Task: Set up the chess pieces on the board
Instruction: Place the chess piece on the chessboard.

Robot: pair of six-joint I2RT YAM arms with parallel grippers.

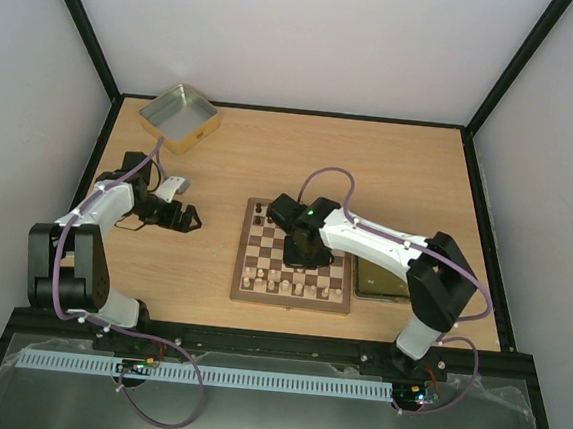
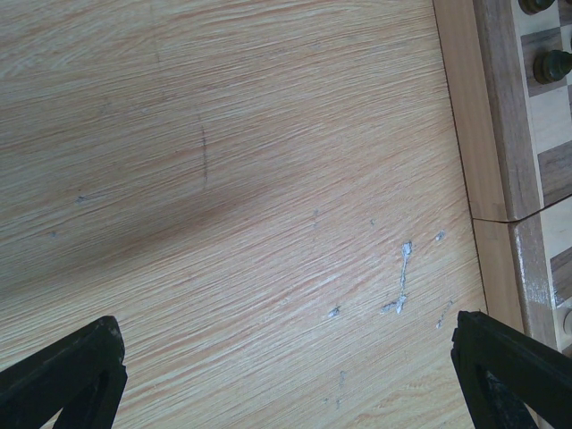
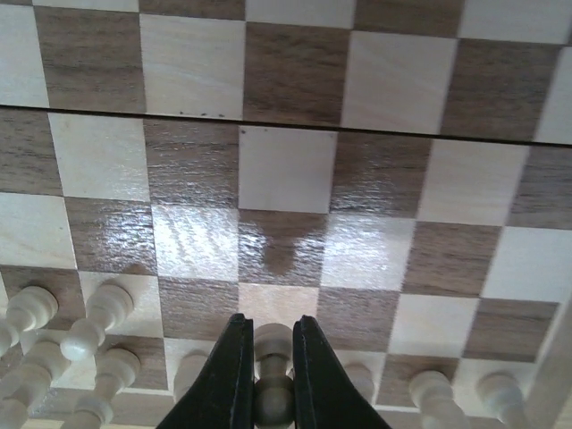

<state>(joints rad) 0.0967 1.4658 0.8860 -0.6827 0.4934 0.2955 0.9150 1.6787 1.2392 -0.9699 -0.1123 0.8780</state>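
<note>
The board [image 1: 289,297] lies mid-table, with pale chess pieces [image 1: 272,286] along its near rows and a dark piece [image 1: 259,209] at its far left corner. My right gripper [image 1: 303,253] hangs low over the board. In the right wrist view it [image 3: 270,322] is shut on a pale pawn [image 3: 273,344], above the pale rows [image 3: 107,308]. My left gripper [image 1: 188,219] hovers over bare table left of the board. In its own view it [image 2: 286,366] is open and holds nothing, with the board's frame [image 2: 496,116] and two dark pieces [image 2: 552,64] at the right edge.
A shallow metal tin tray [image 1: 179,117] stands at the far left corner of the table. A dark flat tray [image 1: 381,281] lies against the board's right side, under the right arm. Black-framed walls enclose the table.
</note>
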